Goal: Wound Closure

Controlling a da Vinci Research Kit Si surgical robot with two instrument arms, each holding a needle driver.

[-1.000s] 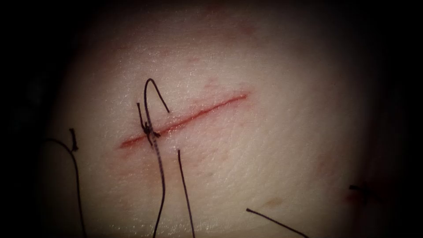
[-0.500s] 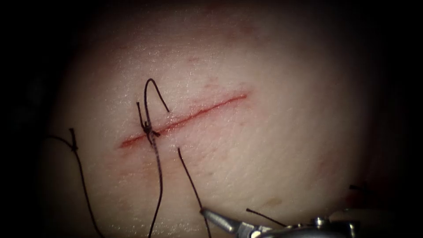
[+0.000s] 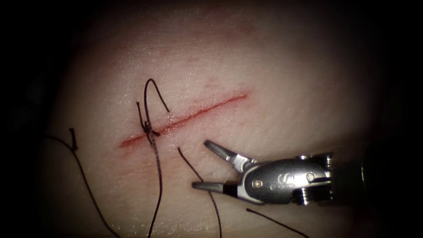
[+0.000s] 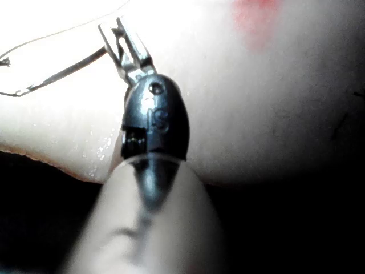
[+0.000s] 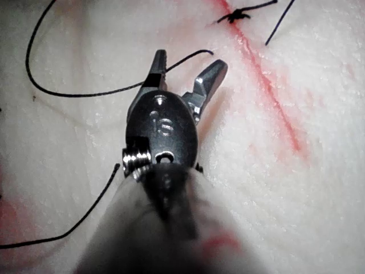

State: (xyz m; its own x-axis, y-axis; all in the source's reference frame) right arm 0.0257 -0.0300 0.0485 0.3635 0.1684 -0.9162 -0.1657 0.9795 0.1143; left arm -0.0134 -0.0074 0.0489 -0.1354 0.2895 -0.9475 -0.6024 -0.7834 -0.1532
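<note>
Since a second ago the right tool (image 3: 200,165) has come in from the endoscope view's right, jaws spread and empty around a loose thread end (image 3: 194,169) below the cut (image 3: 185,120), right of the knot (image 3: 147,129). Its own wrist view shows that thread (image 5: 114,88) passing the open jaws. In the left wrist view the left tool (image 4: 122,45) nears a thread (image 4: 57,77); its jaws I cannot tell, and I see no needle.

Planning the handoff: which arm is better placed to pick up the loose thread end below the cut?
Right. The right tool has its jaws open around that thread end, just below the cut. The left tool is off at the tissue's edge.
</note>
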